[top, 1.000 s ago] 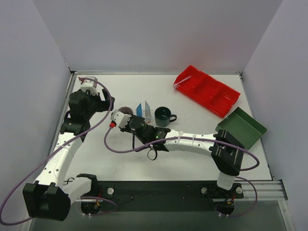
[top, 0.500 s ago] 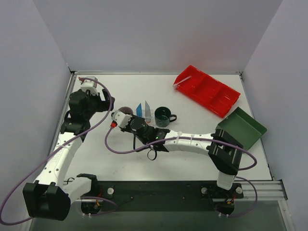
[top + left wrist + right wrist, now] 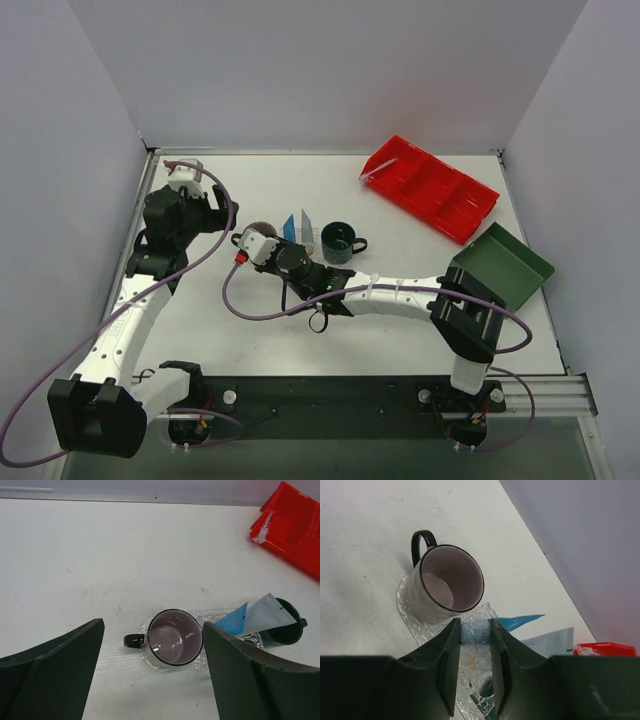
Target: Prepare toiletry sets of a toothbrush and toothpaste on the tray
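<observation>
Not much moved. Compared with a second back, the right gripper (image 3: pixel 474 626) had slid a touch to the right, jaws pinched on something in clear wrap by the blue tube (image 3: pixel 520 621), which sat over the clear tray (image 3: pixel 418 625) beside the mauve cup (image 3: pixel 451 577). My guess: it was just settling the wrapped thing into place. The left gripper (image 3: pixel 152 627) hung wide open, unmoved, holding nothing. The white tube (image 3: pixel 264 615) hadn't budged either, and I couldn't spot a toothbrush on the tray.
</observation>
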Controlling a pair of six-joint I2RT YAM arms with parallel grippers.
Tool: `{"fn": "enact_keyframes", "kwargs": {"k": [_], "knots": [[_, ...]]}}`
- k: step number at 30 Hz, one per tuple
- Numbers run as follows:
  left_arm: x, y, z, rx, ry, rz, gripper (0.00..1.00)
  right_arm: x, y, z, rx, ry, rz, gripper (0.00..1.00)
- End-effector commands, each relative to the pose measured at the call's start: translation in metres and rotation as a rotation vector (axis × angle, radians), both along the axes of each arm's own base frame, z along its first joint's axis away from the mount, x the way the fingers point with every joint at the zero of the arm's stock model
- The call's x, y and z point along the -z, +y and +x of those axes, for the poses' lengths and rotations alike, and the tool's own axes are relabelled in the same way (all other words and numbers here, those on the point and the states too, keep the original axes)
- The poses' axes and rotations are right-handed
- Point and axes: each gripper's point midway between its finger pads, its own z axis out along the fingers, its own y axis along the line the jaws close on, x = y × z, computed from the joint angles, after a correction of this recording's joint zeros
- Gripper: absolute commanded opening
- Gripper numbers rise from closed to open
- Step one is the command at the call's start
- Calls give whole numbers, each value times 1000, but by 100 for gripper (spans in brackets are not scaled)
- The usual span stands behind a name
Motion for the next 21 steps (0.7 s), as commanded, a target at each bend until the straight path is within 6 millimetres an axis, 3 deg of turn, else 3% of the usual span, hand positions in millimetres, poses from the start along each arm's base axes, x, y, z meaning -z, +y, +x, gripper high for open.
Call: {"fn": "enact_keyframes", "kwargs": {"k": [1, 14, 21], "knots": [[-20, -2, 4, 12, -55, -2, 90, -10, 1, 9, 24, -49, 70, 0], [-19, -1, 4, 13, -54, -1, 90, 0, -5, 11, 40, -48, 49, 1], [-19, -2, 4, 15, -54, -3, 90, -11, -2, 1, 17, -58, 57, 28]]}}
